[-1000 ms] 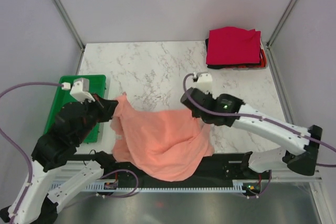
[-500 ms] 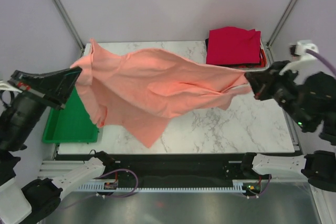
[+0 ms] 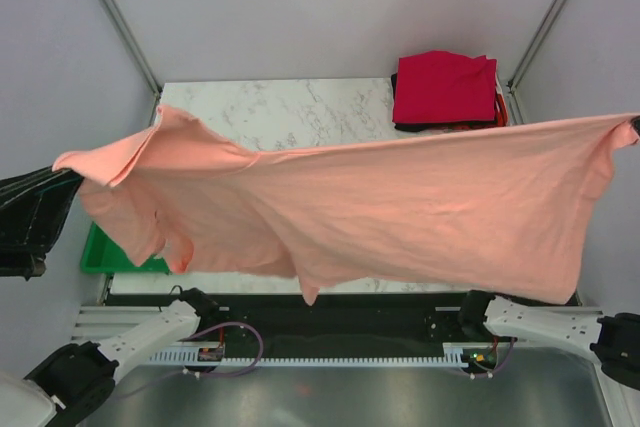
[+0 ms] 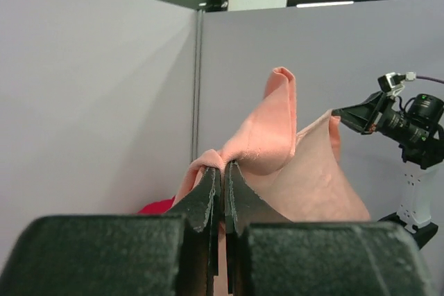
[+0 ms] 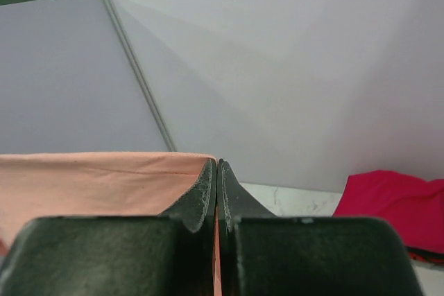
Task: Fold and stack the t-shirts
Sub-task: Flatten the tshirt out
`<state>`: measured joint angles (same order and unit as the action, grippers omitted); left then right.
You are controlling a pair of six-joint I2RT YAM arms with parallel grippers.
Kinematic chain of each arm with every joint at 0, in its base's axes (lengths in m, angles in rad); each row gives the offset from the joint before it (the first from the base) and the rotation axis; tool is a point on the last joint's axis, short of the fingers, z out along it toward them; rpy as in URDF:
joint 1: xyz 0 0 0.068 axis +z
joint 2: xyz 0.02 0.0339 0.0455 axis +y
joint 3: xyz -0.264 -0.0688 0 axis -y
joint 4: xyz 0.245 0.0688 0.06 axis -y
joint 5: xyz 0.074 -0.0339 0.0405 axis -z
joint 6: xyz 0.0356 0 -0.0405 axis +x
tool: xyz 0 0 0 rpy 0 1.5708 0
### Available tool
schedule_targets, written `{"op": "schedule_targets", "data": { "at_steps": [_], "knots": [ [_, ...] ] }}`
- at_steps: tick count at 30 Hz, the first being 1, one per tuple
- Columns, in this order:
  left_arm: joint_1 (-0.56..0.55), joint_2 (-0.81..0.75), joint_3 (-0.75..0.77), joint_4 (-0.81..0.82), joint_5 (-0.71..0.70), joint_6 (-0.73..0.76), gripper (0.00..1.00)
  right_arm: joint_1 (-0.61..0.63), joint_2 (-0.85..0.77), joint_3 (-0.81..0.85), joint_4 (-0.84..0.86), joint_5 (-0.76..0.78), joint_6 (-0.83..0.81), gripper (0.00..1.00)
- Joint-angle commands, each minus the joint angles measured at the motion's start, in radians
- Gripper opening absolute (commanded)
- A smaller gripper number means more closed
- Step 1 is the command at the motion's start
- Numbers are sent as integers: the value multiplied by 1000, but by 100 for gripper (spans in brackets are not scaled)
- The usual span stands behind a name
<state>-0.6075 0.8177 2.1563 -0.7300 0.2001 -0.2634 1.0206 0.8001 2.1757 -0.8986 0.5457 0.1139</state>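
Top external: salmon-pink t-shirt (image 3: 400,212) stretched; left gripper (image 4: 223,168), right gripper (image 5: 216,164) clamp its edges.

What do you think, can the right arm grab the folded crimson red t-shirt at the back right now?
Probably not: the right gripper is shut on the salmon-pink cloth t-shirt, stretched in midair to the left gripper.

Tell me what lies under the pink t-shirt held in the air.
The marble table: only its far strip and a thin strip along its near edge show. A corner of the green tray peeks out below the salmon-pink t-shirt on the left. The rest of both is covered.
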Motion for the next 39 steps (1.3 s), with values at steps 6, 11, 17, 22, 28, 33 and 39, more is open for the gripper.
{"op": "schedule_targets", "data": {
  "at_steps": [6,11,17,22,28,33,39],
  "knots": [
    [5,230,62,129,-56,131,2,-25,279,15,84,349,-203,0],
    [6,374,-25,101,-268,170,2,-66,450,-210,154,636,-177,0],
    [314,636,-205,58,-49,6,2,-462,574,-560,239,289,82,0],
    [432,1040,-193,14,-65,-66,74,-689,882,-572,291,18,153,86],
    [462,1218,-39,-154,-120,-155,100,-703,976,-528,273,-32,113,98],
    [448,982,-469,50,-125,-187,97,-703,832,-753,339,-170,179,98],
    [430,756,-922,259,-113,-275,93,-705,824,-939,368,-282,286,98]
  ]
}}
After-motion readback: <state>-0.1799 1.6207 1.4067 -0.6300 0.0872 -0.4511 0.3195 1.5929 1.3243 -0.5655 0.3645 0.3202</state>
